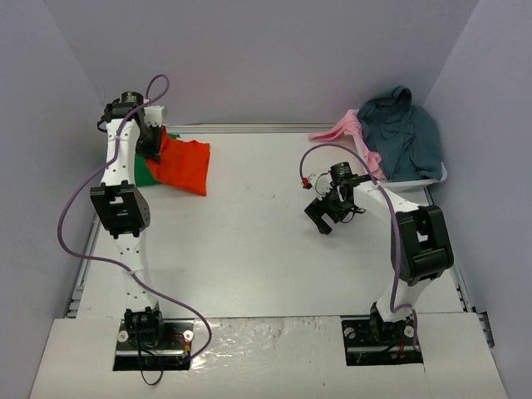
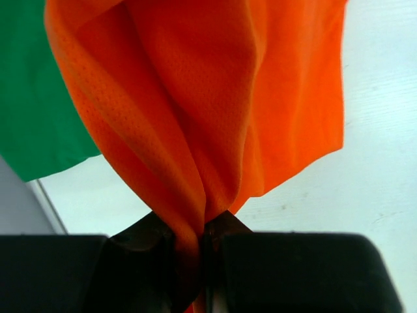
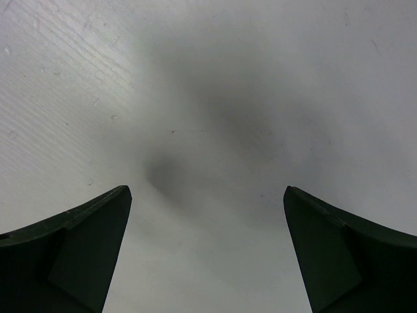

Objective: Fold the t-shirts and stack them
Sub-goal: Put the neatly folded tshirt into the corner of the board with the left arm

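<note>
Work on the white table (image 1: 249, 241) is, in my judgement, sitting at the stacking step in the far-left corner. The orange t-shirt (image 1: 184, 166) is hanging bunched from the left gripper (image 2: 199, 225), whose jaws are pinching nearly closed on a gathered fold, with the green t-shirt (image 1: 142, 174) showing at its left edge. The right gripper (image 3: 207, 195) is hovering over bare table, jaws spread wide and holding nothing. The next move is calling for lowering and spreading the orange cloth squarely before release. The left arm is hiding most of the green shirt, so whether either is folded cannot be told.
</note>
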Controlling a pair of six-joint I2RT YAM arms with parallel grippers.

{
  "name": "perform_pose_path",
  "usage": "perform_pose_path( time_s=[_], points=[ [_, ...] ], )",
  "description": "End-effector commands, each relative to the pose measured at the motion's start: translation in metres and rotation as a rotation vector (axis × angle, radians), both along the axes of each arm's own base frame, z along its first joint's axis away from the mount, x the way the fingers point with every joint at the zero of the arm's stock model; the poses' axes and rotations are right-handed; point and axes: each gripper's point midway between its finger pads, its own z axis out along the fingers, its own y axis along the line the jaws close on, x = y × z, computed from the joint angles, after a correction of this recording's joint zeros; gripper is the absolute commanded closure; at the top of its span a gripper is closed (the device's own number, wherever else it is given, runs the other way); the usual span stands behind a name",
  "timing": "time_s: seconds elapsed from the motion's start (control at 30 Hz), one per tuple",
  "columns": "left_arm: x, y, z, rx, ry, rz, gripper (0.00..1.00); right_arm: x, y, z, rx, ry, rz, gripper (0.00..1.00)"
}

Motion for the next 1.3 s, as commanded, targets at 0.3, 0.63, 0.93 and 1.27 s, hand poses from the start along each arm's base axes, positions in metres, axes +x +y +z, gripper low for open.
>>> perform_pose_path(
  time_s=[0.3,0.63,0.93,1.27],
  points=[
    [-0.007,0.021,0.02,0.107,-0.022,0.0,0.98,-0.008,-0.006,-0.006,-0.021,0.035,-0.004,0.0],
    [-0.001,-0.033,0.062,0.061,-0.141,-0.116,0.98,-0.01,-0.009,-0.013,-0.041,0.056,-0.005,0.0],
    [0.012,-0.041,0.062,0.196,-0.177,-0.125,0.98,-0.012,-0.012,-0.018,-0.057,0.068,-0.004,0.0],
    [0.025,0.001,0.083,0.285,-0.257,-0.004,0.98,-0.015,-0.015,-0.028,-0.08,0.101,-0.008,0.0]
  ],
)
